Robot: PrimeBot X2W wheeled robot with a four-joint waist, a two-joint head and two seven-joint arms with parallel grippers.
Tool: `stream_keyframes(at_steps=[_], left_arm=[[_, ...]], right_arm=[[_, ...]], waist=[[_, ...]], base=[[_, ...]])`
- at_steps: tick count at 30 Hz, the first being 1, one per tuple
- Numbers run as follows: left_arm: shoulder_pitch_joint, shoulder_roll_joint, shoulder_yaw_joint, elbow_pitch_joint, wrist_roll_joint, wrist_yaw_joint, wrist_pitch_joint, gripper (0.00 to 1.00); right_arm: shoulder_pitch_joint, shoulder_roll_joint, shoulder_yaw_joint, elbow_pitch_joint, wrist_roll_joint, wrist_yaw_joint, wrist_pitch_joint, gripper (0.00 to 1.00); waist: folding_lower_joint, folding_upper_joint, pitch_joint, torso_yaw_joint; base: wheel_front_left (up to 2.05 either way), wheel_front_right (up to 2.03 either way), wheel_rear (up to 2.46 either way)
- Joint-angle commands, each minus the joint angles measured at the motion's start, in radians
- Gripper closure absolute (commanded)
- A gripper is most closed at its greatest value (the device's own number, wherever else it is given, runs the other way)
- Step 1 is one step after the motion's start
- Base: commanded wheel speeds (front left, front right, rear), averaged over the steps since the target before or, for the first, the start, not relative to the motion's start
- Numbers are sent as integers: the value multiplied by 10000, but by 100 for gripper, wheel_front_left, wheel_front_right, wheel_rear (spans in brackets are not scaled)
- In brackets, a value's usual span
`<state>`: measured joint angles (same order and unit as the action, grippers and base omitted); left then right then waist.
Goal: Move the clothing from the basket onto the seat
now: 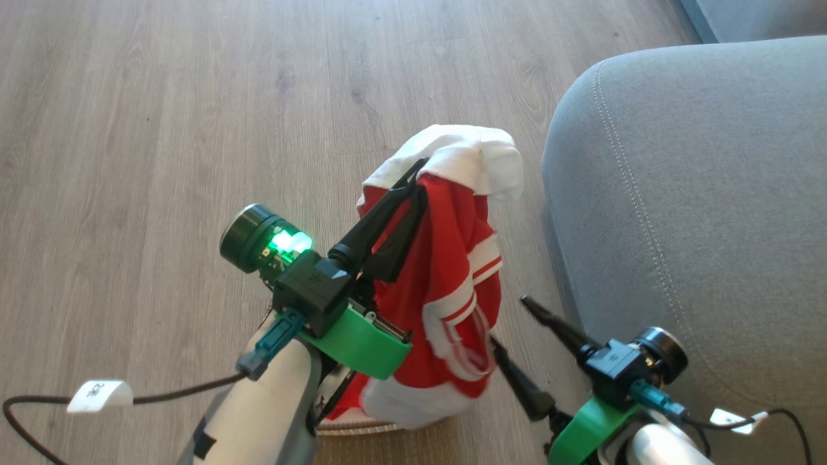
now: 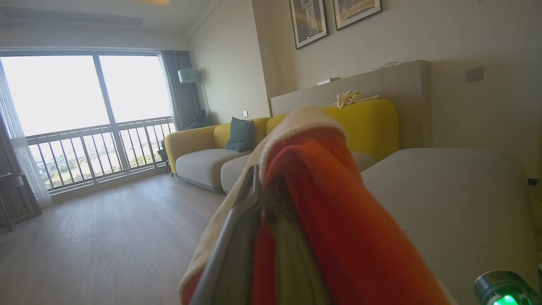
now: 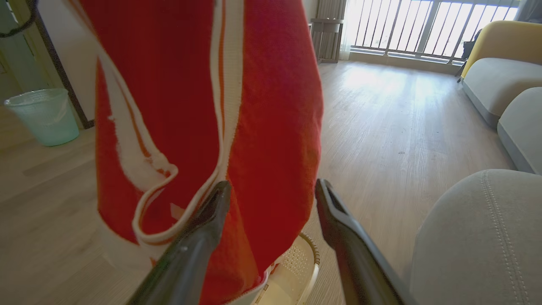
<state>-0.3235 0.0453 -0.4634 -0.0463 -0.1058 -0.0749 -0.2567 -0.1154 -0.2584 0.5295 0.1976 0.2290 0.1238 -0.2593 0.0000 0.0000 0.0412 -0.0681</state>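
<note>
One garment (image 1: 452, 271) hangs clamped in left pincer (image 1: 420, 179) | right pincer (image 1: 509, 321) spread apart just beside it

text: none legible | left cable tag (image 1: 99, 395): marks too blurred to read

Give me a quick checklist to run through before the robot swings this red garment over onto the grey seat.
1. Grip: the left end effector is shut on the red garment near its white top. Ok.
2. Garment clear of the basket: the hem hangs right at its rim in the right wrist view. Cannot tell.
3. Right end effector out of the way: it is open, with its fingers close against the hanging hem, so it might snag. Not ok.
4. Landing spot: the part of the seat in the head view is bare. Ok.
</note>
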Motion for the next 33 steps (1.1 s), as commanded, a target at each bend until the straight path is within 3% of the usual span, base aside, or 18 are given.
stream_keyframes(at_steps=[1, 6, 12, 27, 33], left_arm=[[-294, 49, 259, -329, -5, 48, -51, 100], [-345, 49, 198, -320, 9, 71, -51, 100], [-430, 49, 74, -346, 39, 44, -51, 100], [-627, 49, -495, -553, 145, -131, -51, 100], [-727, 49, -889, -677, 150, -246, -51, 100]], right_arm=[[-412, -185, 264, -401, 137, 69, -24, 0], [-797, -829, 1114, -753, 440, 69, -24, 0], [-1240, -1034, 1379, -929, 466, 69, -24, 0], [-2484, -830, 1631, 231, -125, 69, -25, 0], [-3012, -708, 2330, 727, -403, 69, -25, 0]], waist=[[0, 0, 4, 9], [0, 0, 60, 27], [0, 0, 126, 94], [0, 0, 237, 392], [0, 0, 291, 513]], base=[[0, 0, 0], [0, 0, 0], [0, 0, 0], [0, 0, 0], [0, 0, 0]])
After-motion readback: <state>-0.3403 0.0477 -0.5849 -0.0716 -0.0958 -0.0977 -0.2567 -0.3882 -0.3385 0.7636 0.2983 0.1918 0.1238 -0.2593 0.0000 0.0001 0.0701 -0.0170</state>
